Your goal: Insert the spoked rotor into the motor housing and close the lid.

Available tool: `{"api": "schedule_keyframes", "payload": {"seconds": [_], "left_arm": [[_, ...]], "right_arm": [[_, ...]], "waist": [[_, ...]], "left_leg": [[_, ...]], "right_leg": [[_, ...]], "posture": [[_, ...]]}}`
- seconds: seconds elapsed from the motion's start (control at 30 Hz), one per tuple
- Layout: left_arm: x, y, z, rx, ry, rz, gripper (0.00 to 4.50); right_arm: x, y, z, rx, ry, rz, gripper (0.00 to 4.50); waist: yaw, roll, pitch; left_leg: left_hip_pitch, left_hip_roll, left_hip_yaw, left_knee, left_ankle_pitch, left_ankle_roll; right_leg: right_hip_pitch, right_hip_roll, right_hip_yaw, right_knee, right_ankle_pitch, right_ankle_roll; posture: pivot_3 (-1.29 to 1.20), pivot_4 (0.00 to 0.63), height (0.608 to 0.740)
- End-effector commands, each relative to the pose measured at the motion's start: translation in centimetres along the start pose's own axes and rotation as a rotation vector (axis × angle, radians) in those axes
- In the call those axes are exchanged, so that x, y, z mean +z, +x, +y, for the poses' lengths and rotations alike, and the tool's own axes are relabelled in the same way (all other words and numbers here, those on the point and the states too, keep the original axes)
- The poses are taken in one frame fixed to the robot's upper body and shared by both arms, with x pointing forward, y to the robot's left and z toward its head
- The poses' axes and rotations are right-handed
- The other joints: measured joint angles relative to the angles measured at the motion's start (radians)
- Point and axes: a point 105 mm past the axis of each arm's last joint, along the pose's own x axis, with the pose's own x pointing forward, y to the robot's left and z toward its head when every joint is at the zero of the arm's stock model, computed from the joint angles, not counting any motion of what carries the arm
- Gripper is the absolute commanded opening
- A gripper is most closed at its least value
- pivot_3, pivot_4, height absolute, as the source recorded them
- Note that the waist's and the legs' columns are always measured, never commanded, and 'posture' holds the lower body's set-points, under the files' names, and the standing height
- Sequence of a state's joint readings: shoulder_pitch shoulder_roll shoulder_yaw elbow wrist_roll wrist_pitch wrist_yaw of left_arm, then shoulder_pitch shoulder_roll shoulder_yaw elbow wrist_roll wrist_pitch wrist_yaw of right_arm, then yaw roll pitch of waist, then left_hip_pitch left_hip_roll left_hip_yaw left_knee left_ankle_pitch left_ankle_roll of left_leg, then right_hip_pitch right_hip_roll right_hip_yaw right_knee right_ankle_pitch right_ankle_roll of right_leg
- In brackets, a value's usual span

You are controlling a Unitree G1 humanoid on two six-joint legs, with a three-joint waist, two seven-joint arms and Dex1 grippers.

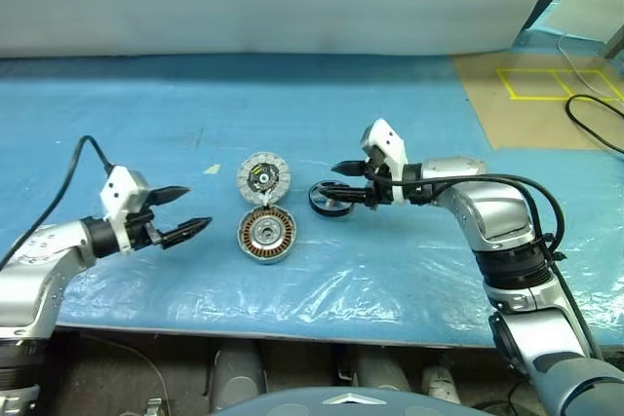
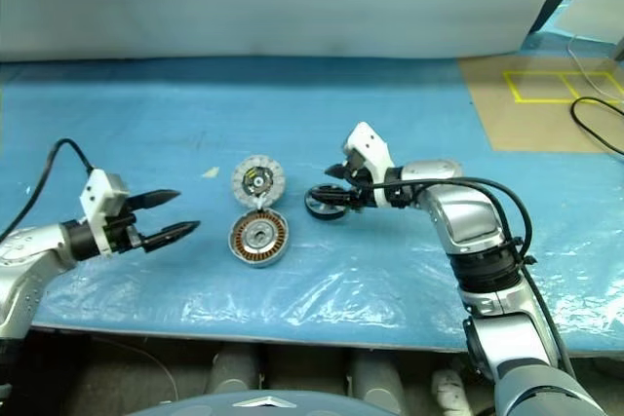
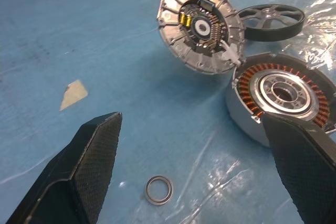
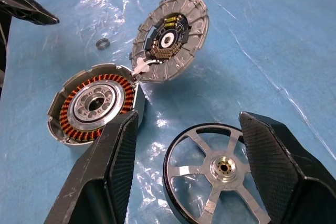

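The spoked rotor (image 4: 223, 174) lies flat on the blue table (image 1: 409, 114), black rim down on the plastic sheet (image 1: 390, 284), silver hub facing up. It sits just beside the motor housing (image 1: 266, 236), at about two o'clock from it in the head views. The housing is open, copper windings showing around the silver centre. Its lid (image 1: 263, 178) stands tilted up at twelve o'clock, hinged at the seam, segmented inner face toward us.

Now the key line-up: the right gripper (image 1: 338, 187) is above the rotor, jaws part open, fingers not yet down around the rim. The rotor is a disc, so no long axis to fuss over; the grip goes across the rim. The carry then runs toward eight o'clock to reach the housing.

The left gripper (image 1: 185, 211) hovers wide open at nine o'clock of the housing, holding nothing. The right arm is clearly nearer. A small loose ring (image 3: 159, 189) lies near the left fingers.
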State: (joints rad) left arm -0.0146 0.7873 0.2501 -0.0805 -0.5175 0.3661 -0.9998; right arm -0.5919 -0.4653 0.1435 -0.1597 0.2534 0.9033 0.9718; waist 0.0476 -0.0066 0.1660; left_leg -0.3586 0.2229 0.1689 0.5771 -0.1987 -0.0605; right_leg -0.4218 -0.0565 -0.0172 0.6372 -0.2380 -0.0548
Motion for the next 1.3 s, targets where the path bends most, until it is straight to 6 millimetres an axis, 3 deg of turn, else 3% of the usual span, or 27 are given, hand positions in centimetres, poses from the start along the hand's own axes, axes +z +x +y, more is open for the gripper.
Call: {"api": "schedule_keyframes", "payload": {"seconds": [0.03, 0.37, 0.7, 0.8, 1.0, 1.03, 1.2, 1.3], "left_arm": [[-1.3, -0.1, 0.1, 0.026, -0.018, -0.004, 4.5], [-6.2, 2.2, 0.3, 0.166, -0.116, -0.032, 4.5], [-8.4, 2.8, 0.5, 0.225, -0.12, -0.006, 4.5], [-8.8, 2.7, 0.1, 0.205, -0.14, 0.01, 3.86], [-9.4, 3.0, -0.1, 0.184, -0.164, 0.04, 1.91], [-9.4, 3.0, -0.5, 0.154, -0.169, 0.04, 1.91], [-9.9, 2.9, -1.0, 0.122, -0.175, 0.076, 0.68], [-9.9, 2.9, -1.3, 0.101, -0.198, 0.073, 0.68]], "right_arm": [[1.4, -0.3, 0.4, -0.007, -0.035, -0.048, 3.19], [1.8, -0.1, 0.3, -0.027, -0.038, -0.067, 3.19], [1.5, -0.1, 0.1, -0.039, -0.048, -0.052, 3.19], [1.5, -0.1, 0.2, -0.037, -0.046, -0.053, 3.23], [1.5, -0.1, 0.3, -0.036, -0.043, -0.055, 3.23], [1.5, -0.1, 0.3, -0.036, -0.043, -0.055, 3.23], [1.0, -0.5, 0.0, -0.049, -0.028, -0.048, 3.23], [-0.5, -0.9, -0.4, -0.071, 0.01, -0.023, 3.23]], "waist": [[-0.002, 0.0, 0.0], [0.005, 0.0, 0.0], [0.006, 0.001, 0.0], [0.006, 0.001, 0.0], [0.005, 0.001, 0.0], [0.006, 0.001, 0.0], [0.006, 0.002, 0.0], [0.007, 0.002, -0.001]], "left_leg": [[0.0, 0.0, 0.0, 0.0, 0.0, 0.0], [0.001, 0.0, 0.0, 0.0, 0.0, 0.0], [0.007, 0.0, 0.0, 0.0, 0.0, 0.0], [0.008, 0.0, 0.0, 0.0, 0.0, 0.0], [0.008, 0.0, 0.001, -0.001, 0.0, 0.0], [0.008, 0.0, 0.001, -0.001, 0.0, 0.0], [0.008, -0.001, 0.002, -0.002, 0.0, 0.0], [0.009, -0.001, 0.002, -0.004, 0.0, 0.0]], "right_leg": [[0.0, 0.0, 0.0, 0.0, 0.0, 0.0], [0.001, 0.0, 0.0, 0.0, 0.0, 0.0], [0.006, 0.0, 0.001, 0.0, 0.0, 0.0], [0.007, 0.0, 0.001, 0.0, 0.0, 0.001], [0.007, -0.001, 0.002, -0.001, 0.0, 0.001], [0.007, -0.001, 0.002, -0.001, -0.001, 0.001], [0.007, -0.001, 0.002, -0.003, -0.001, 0.001], [0.008, -0.001, 0.002, -0.004, -0.001, 0.001]], "posture": [[0.0, 0.15, 0.74], [0.0, 0.15, 0.74], [0.0, 0.15, 0.74], [0.0, 0.15, 0.74], [0.0, 0.15, 0.74], [0.0, 0.15, 0.74], [0.0, 0.15, 0.74], [0.0, 0.15, 0.74]]}}
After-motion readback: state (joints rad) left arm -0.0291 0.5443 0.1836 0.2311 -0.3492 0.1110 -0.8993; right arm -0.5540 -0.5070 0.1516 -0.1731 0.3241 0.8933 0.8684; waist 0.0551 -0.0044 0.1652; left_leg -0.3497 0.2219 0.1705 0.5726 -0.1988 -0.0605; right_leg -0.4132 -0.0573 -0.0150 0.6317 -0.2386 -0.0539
